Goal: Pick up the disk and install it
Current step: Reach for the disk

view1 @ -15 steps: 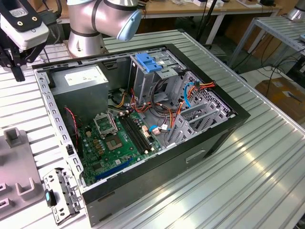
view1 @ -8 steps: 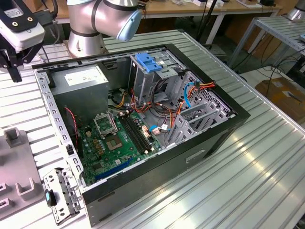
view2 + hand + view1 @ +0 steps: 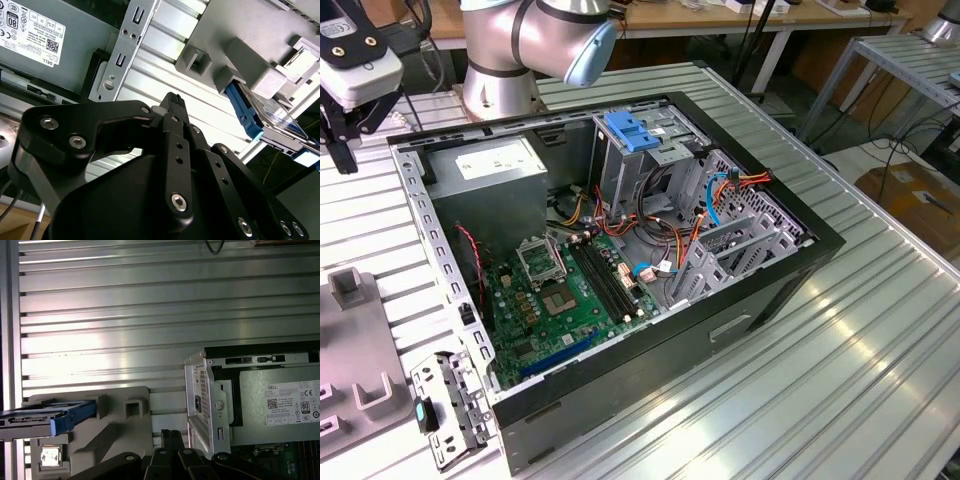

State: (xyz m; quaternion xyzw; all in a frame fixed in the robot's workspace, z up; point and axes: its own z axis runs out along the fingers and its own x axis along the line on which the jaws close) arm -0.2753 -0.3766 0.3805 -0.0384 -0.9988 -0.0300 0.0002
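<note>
Print: one white sticker (image 3: 495, 158) on grey PSU box (image 3: 500, 215)
Exterior view: approx 10 o'clock inside PC case (image 3: 620, 400); sticker (image 3: 295, 402) in first wrist view, sticker (image 3: 32, 30) in second wrist view: code square, cert marks, small txt

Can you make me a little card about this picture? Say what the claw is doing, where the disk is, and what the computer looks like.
claw: shut, empty, apart from the disk
disk: in the grey holder, not yet picked up
case: open, on the table, beside the holder
motherboard: green, inside the case
</note>
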